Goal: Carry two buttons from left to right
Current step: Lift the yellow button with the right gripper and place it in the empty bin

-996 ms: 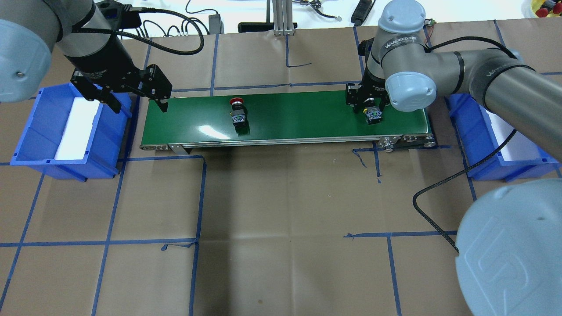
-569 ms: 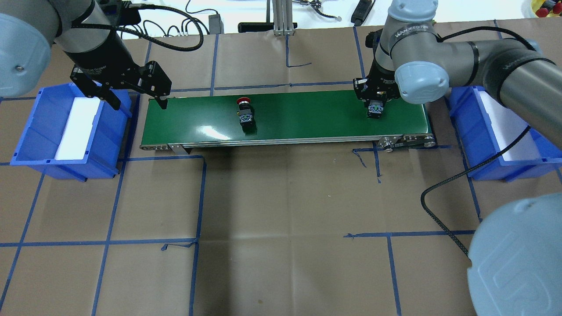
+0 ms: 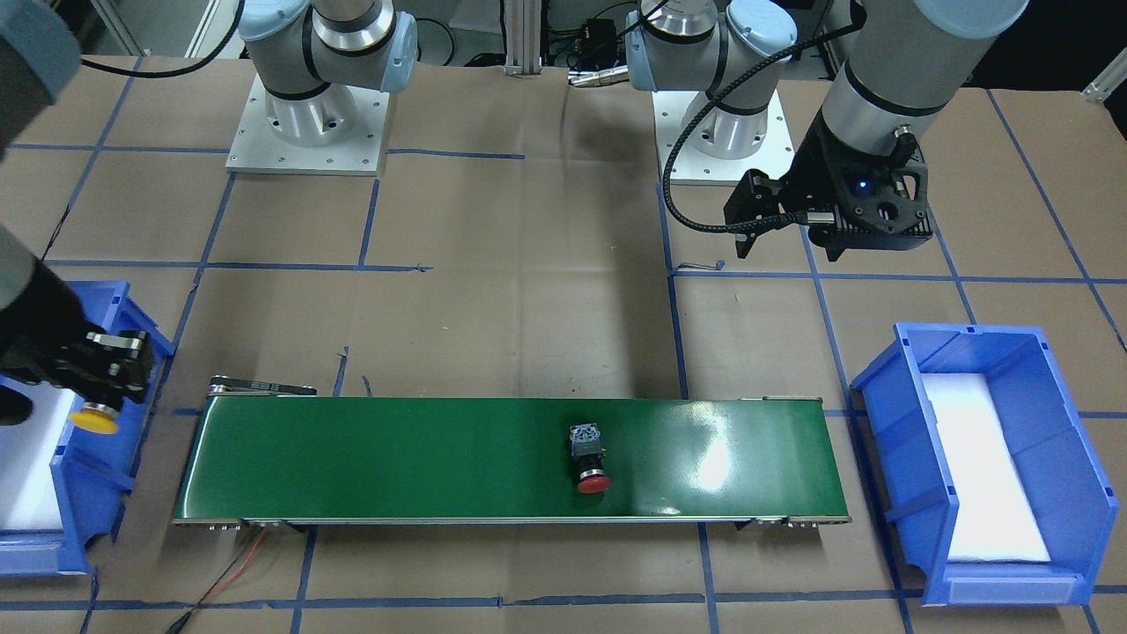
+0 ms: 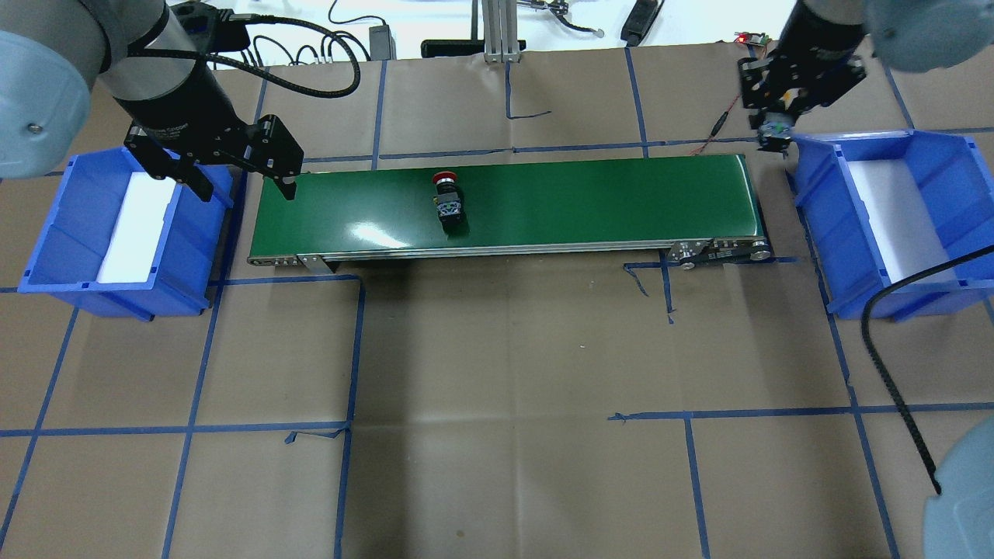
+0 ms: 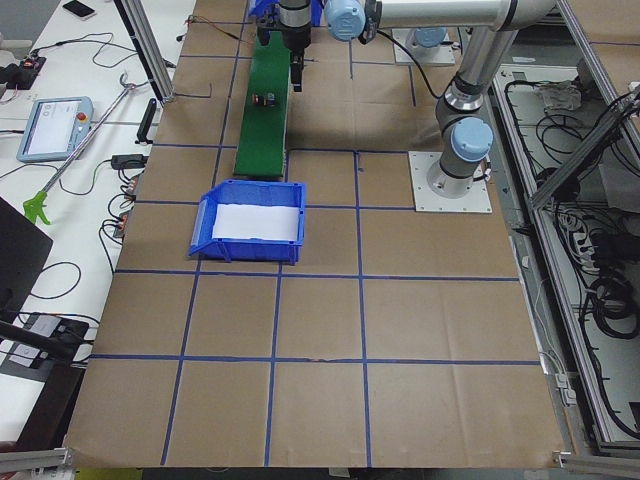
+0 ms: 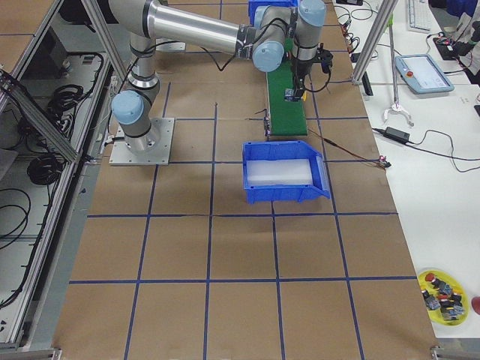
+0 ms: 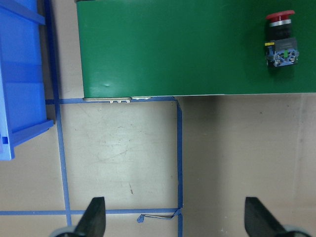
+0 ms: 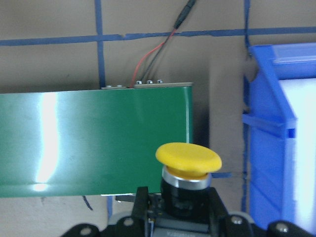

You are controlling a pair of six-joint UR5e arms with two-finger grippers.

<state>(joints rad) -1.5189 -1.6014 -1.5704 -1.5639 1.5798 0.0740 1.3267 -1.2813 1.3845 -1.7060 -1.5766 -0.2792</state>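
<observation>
Buttons: two.
- Red button (image 4: pixel 447 200): lies on its side on the green belt (image 4: pixel 606 198), left of the belt's middle, cap toward the far edge.
- Yellow button (image 8: pixel 188 159): off the belt, pinched in the right gripper (image 4: pixel 772 134), in the air at the belt-side rim of the right bin (image 4: pixel 854 299).

Left gripper (image 4: pixel 247 189): spread wide and holding nothing, at the belt's left end beside the left bin (image 4: pixel 46 233).

Bins: two, blue, white-lined.

Right wrist view shows the yellow cap plainly. Overhead shows only a bit of the block under the gripper. Left wrist view shows both spread fingertips (image 7: pixel 94 219) above paper.

Table (image 4: pixel 497 388): brown paper with a blue tape grid.

Exterior right alone shows a yellow dish (image 6: pixel 444 294) of small parts on a white bench.
</observation>
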